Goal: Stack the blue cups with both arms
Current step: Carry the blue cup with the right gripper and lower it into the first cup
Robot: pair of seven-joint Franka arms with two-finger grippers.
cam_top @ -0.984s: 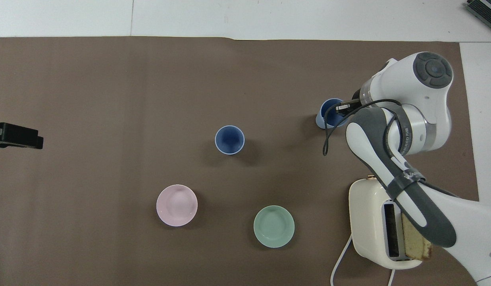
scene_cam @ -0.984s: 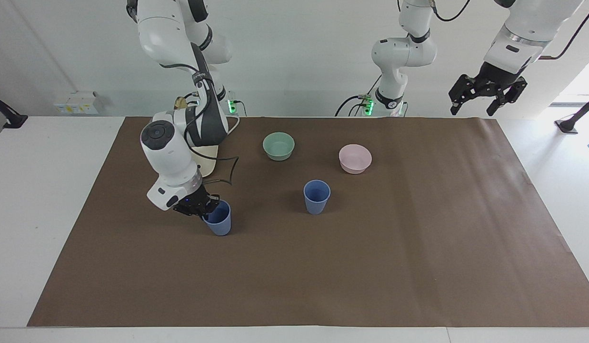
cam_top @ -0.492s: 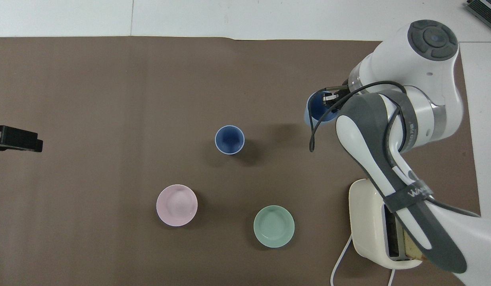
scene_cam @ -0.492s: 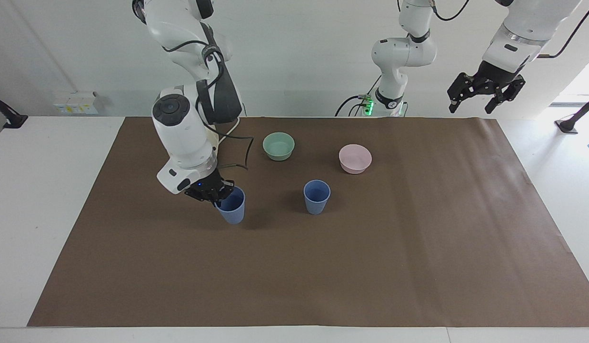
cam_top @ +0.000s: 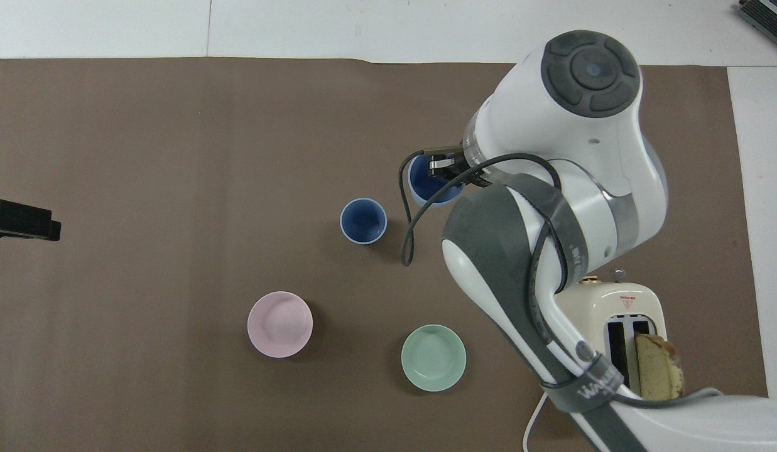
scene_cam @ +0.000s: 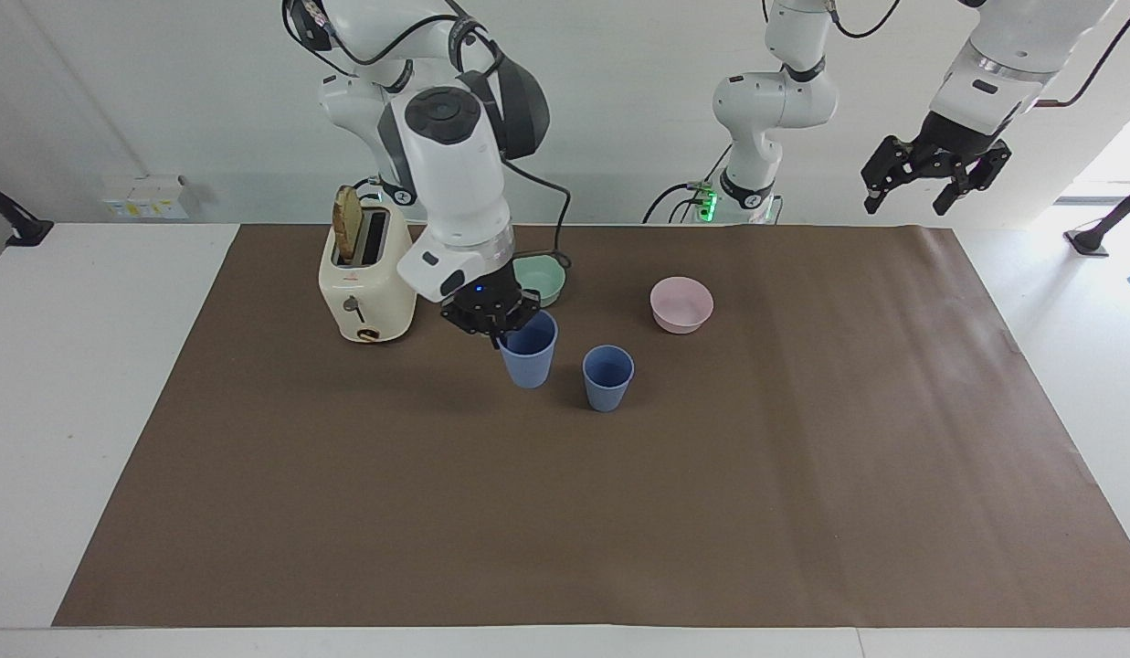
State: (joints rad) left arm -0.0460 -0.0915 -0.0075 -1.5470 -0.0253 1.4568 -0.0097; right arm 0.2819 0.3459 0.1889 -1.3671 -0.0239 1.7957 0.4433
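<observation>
1. Jaws of the right gripper (scene_cam: 503, 336) are clamped on the rim of one blue cup (scene_cam: 529, 350), lifted beside the other blue cup (scene_cam: 607, 377).
2. That second cup stands on the brown surface (scene_cam: 802, 475), near the pink bowl (scene_cam: 681, 303).
3. Left gripper (scene_cam: 935, 174) waits up high, jaws spread wide.

The right gripper (scene_cam: 502, 336) has carried its blue cup (scene_cam: 528, 351) up off the desk. It now hangs just beside the standing cup (scene_cam: 607, 376). The toaster (scene_cam: 364, 274) is uncovered.
</observation>
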